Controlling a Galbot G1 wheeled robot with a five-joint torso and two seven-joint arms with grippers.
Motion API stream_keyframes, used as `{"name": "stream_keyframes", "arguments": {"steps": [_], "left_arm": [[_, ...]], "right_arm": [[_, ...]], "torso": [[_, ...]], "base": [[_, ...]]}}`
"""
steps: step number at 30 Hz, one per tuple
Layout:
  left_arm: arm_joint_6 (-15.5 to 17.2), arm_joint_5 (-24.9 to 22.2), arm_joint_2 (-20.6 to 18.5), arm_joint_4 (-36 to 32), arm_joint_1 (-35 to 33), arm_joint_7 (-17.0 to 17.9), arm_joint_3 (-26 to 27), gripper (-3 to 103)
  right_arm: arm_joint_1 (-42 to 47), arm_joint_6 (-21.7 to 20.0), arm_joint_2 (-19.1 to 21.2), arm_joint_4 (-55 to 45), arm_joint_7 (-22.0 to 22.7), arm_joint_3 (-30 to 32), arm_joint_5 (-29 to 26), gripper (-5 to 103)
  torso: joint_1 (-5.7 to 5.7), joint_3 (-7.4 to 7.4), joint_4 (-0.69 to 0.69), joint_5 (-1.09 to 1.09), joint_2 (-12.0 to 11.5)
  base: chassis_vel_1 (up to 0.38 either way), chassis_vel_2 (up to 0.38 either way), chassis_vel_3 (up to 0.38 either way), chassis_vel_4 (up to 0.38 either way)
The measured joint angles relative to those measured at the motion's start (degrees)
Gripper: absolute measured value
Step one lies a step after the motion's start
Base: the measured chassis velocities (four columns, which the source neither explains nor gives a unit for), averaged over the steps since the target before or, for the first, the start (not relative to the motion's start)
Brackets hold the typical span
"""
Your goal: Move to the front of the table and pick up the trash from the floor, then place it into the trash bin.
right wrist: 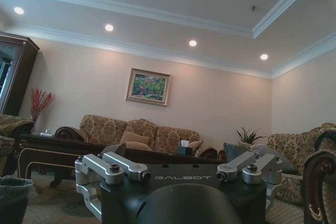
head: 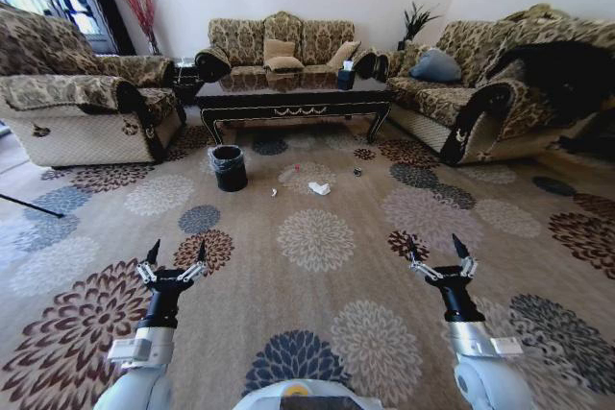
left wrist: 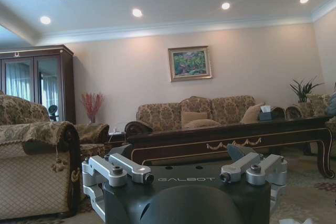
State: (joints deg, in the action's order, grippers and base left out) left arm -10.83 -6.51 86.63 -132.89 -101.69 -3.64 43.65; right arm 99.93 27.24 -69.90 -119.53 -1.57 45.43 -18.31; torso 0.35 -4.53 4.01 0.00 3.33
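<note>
The dark glossy table [head: 293, 98] stands far ahead, in front of the back sofa. On the patterned carpet before it lies the trash: a crumpled white paper wad [head: 319, 188], a clear bottle [head: 291, 175], a tiny white scrap [head: 274, 192] and a small dark round piece [head: 357, 172]. The black trash bin [head: 229, 167] stands to the left of the litter and also appears in the right wrist view [right wrist: 11, 198]. My left gripper [head: 175, 258] and right gripper [head: 440, 253] hang open and empty over the carpet, well short of the trash.
An armchair [head: 77, 103] stands at the left, a sofa [head: 480, 93] at the right and another sofa [head: 279, 45] behind the table. A black tissue box [head: 346, 77] sits on the table. A thin dark rod [head: 29, 205] lies on the carpet at far left.
</note>
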Motion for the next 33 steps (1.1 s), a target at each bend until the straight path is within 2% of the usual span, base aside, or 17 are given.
{"name": "stream_keyframes", "arguments": {"steps": [16,33], "left_arm": [[-0.3,-0.1,0.4,-1.9,-1.0,0.0,1.0,100],[-0.8,0.3,0.7,-1.4,-0.8,0.0,0.7,100]], "right_arm": [[-0.3,0.0,-0.2,0.8,-0.3,-1.2,0.8,100],[-0.6,0.3,-0.6,1.8,-0.5,-1.7,1.4,100]], "torso": [[0.04,-0.27,0.00,0.01,0.3],[0.11,-0.43,0.01,0.01,0.5]], "base": [[-0.054,0.040,0.045,-0.047],[-0.299,0.285,0.303,-0.275]]}}
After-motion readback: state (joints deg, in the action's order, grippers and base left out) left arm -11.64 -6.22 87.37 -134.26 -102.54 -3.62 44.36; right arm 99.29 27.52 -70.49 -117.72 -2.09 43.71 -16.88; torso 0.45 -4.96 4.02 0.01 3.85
